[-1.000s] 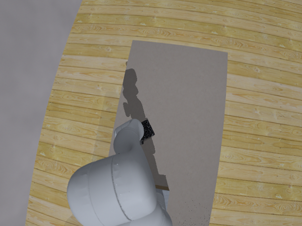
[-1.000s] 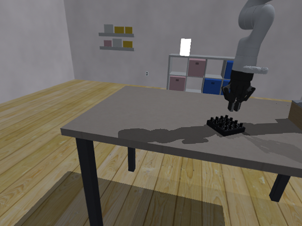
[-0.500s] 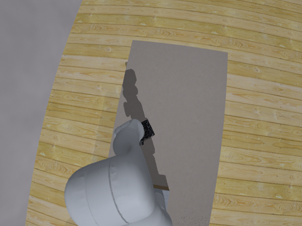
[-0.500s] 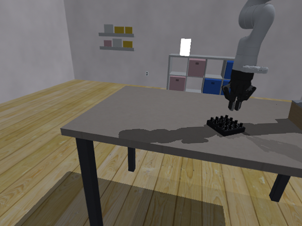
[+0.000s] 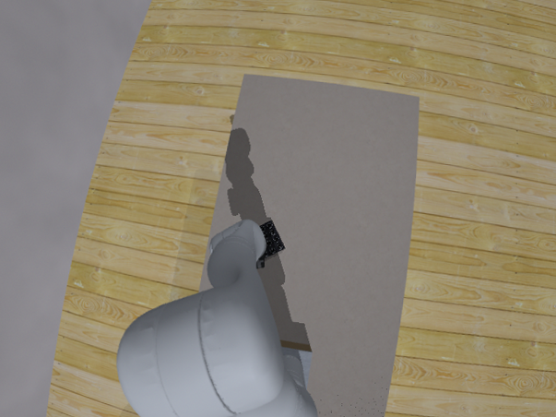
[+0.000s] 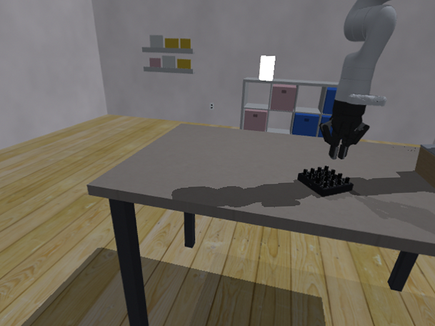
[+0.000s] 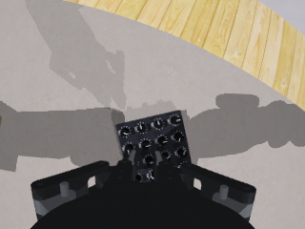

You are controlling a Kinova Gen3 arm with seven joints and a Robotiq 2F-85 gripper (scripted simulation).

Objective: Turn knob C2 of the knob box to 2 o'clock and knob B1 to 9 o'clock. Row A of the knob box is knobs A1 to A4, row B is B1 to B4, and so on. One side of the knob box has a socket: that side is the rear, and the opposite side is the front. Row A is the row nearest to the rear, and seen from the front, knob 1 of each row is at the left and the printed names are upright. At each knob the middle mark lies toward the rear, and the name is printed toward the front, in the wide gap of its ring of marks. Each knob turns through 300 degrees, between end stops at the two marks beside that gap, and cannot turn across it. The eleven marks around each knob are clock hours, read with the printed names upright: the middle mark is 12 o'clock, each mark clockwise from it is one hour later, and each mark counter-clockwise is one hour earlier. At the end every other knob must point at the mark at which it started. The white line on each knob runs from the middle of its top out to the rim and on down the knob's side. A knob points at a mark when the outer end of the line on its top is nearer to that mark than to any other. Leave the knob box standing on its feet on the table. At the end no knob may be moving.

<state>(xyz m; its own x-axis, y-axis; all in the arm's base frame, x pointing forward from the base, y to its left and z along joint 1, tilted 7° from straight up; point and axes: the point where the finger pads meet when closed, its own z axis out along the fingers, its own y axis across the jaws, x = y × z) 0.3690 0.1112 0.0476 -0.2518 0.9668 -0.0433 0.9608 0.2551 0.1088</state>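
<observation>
The black knob box (image 5: 272,239) (image 6: 322,181) (image 7: 154,143) stands on its feet on the grey table (image 5: 346,180) (image 6: 210,157) (image 7: 64,83), near one long edge. Its knobs show as small black studs; their white lines and the printed names are too small to read. My gripper (image 6: 338,156) (image 7: 145,158) hangs a short way above the box, over its near edge in the wrist view. Its fingers point down, stand close together and hold nothing. In the overhead view the arm hides the gripper and part of the box.
The arm's brown wooden base block (image 6: 430,168) (image 5: 295,344) stands on the table close to the box. A cube shelf (image 6: 282,107) with pink and blue bins stands behind the table. The table edge (image 6: 249,215) runs just past the box.
</observation>
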